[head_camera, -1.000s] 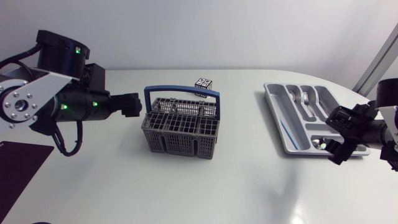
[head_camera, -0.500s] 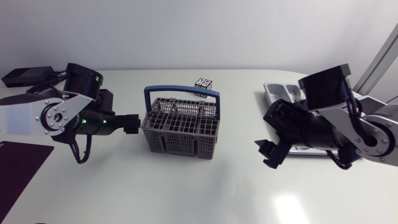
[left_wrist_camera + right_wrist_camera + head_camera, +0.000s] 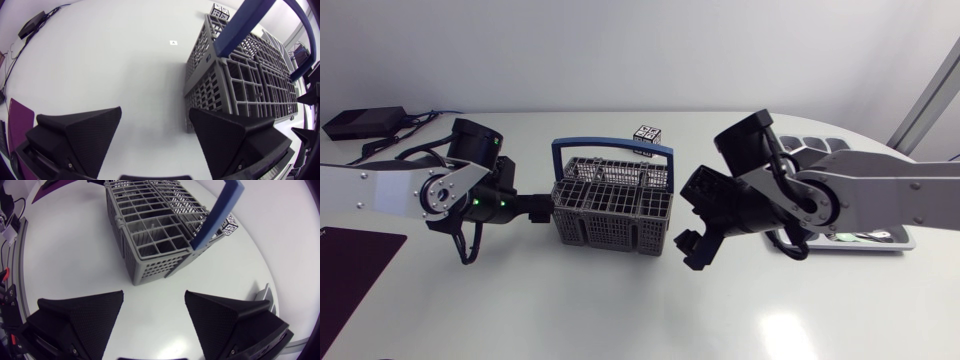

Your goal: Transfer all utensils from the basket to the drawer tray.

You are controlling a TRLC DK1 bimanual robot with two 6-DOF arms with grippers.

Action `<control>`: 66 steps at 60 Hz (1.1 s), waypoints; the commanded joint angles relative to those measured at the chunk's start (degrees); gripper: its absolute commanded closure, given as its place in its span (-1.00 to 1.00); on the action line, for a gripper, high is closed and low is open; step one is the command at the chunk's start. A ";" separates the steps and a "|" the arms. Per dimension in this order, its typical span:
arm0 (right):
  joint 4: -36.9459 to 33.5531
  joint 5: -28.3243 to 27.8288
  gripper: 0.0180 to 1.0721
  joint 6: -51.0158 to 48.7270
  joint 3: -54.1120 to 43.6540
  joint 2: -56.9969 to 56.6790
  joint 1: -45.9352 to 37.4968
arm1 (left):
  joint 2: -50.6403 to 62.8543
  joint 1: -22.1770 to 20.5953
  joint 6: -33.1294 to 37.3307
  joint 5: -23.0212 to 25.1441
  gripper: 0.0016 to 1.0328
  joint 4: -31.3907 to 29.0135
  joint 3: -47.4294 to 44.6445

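The grey wire basket (image 3: 610, 208) with a blue handle (image 3: 612, 148) stands mid-table. My left gripper (image 3: 542, 208) is at its left wall, open and empty; in the left wrist view the left gripper (image 3: 155, 130) has the basket (image 3: 240, 85) just ahead, beside one finger. To the right of the basket, my right gripper (image 3: 692, 246) hangs open with nothing in it. The right gripper (image 3: 154, 307) looks down on the basket (image 3: 155, 235), whose visible compartments show no utensil. My right arm hides most of the grey drawer tray (image 3: 817, 144).
A small black-and-white marker cube (image 3: 648, 133) sits just behind the basket. A black device with cables (image 3: 360, 122) lies at the far left back. At the front left edge a dark purple mat (image 3: 348, 270) covers the table. A tray corner (image 3: 262, 292) shows beside my right gripper.
My right arm has swung from the drawer tray leftward to the basket's right side. My left arm has come down and forward to the basket's left wall. Both grippers stayed open.
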 commanded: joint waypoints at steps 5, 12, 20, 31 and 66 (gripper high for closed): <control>0.94 -0.49 -0.68 2.89 3.30 3.59 1.61 | 1.05 -2.11 0.70 -0.32 -0.84 0.95 -0.44; 1.90 -0.58 -0.68 3.15 4.88 5.70 1.52 | 1.05 -3.34 0.70 -0.32 -0.84 1.22 -0.70; 2.61 0.03 -0.68 3.06 6.55 7.90 0.11 | 0.79 -3.78 0.61 -0.32 -0.84 1.22 -1.06; 4.01 0.21 -0.68 2.71 7.08 9.57 -2.35 | -0.62 -3.69 0.70 -0.32 -0.84 1.22 -1.85; 5.51 1.97 -0.68 1.66 6.20 9.83 -2.52 | -6.60 -3.51 0.61 -0.32 -0.87 -0.28 -3.87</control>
